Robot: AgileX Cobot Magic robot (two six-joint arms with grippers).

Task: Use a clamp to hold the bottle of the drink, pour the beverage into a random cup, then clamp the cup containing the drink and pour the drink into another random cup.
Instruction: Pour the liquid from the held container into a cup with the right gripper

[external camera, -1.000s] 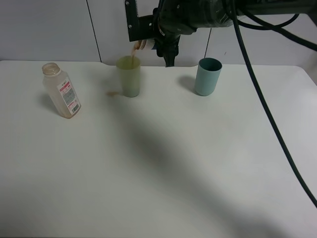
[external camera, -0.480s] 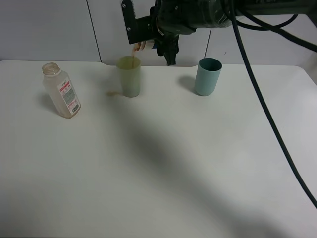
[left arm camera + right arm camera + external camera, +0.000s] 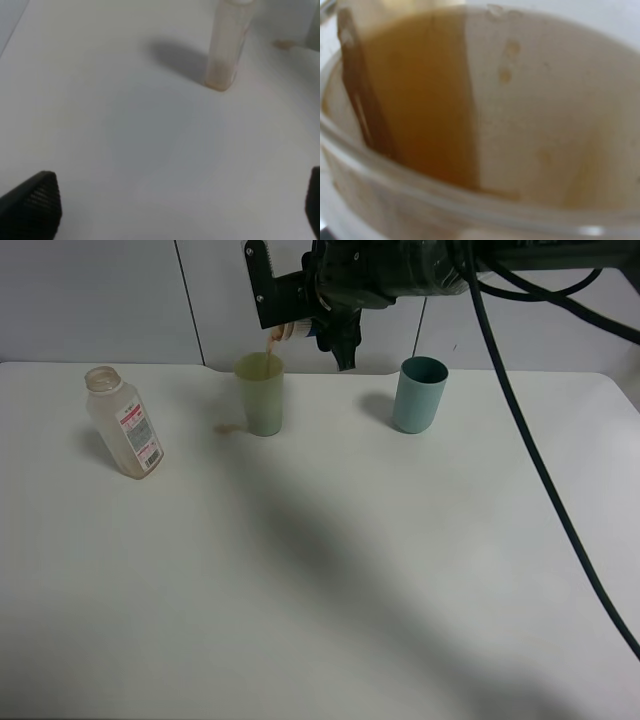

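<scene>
From the high camera, the right claw [image 3: 300,315] is squeezing the little blue-sleeved cup [image 3: 293,330], tipping it sideways over the tall yellow-green tumbler [image 3: 261,393] at the back of the white table [image 3: 330,570]. A thin brown drink stream [image 3: 269,343] is running down into the tumbler, and it is looking thinner than a moment ago (the cup is also sitting a bit higher). The see-through bottle [image 3: 123,422] is standing well to the left, almost empty. The teal cup [image 3: 419,393] is standing to the right. A small brown spill [image 3: 226,428] is lying beside the tumbler. In the left wrist camera, the left claw [image 3: 170,210] is spread wide, holding nothing, with the bottle [image 3: 228,45] standing ahead. In the right wrist camera, brown drink [image 3: 415,110] is sliding along the tan cup wall [image 3: 540,115].
</scene>
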